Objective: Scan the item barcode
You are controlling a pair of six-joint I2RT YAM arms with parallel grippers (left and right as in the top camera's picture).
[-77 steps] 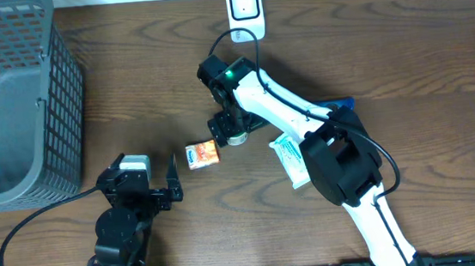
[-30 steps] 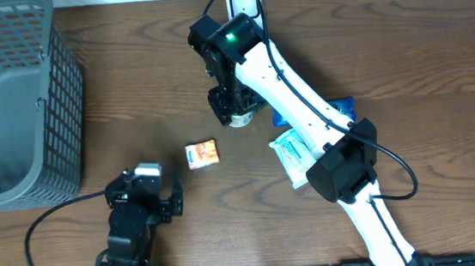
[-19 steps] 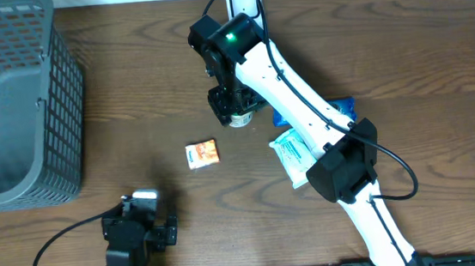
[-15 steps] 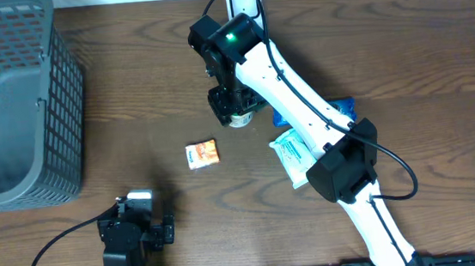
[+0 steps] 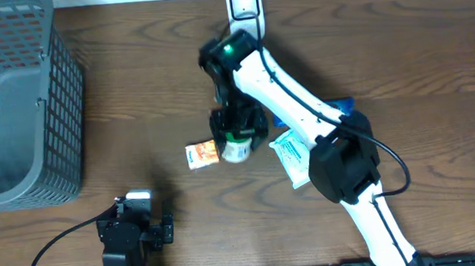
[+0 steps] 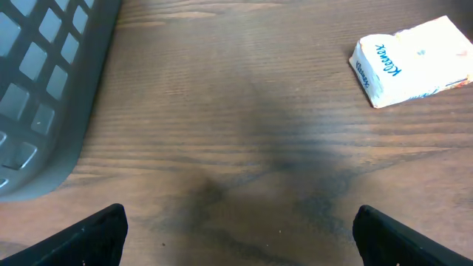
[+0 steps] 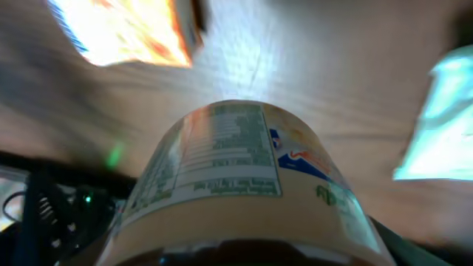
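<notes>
- The right end effector [image 5: 237, 138] is pinching a small round jar [image 7: 235, 174] with a pale lid and a cream printed label. It holds the jar by its sides and seemingly clear of the brown wooden tabletop [image 5: 402, 41].
- The left end effector [image 6: 240, 230] sits low at the near edge with its fingers spread wide and nothing between them. It seems to have no part in this step.
- From overhead, the jar hangs just beside a small orange packet [image 5: 202, 154] and near a white-and-teal sachet [image 5: 291, 156]. It is well apart from the white rectangular scanner [image 5: 243, 1] at the far edge.
- Done, by the look of it: the item is picked up and firmly held.
- The wrist view shows a white panel of fine print on the label, but the blur hides any barcode.
- Whether a scan has registered cannot be told. What remains, if it has not, is to carry the jar to the scanner and turn its code toward the scanner's face.
</notes>
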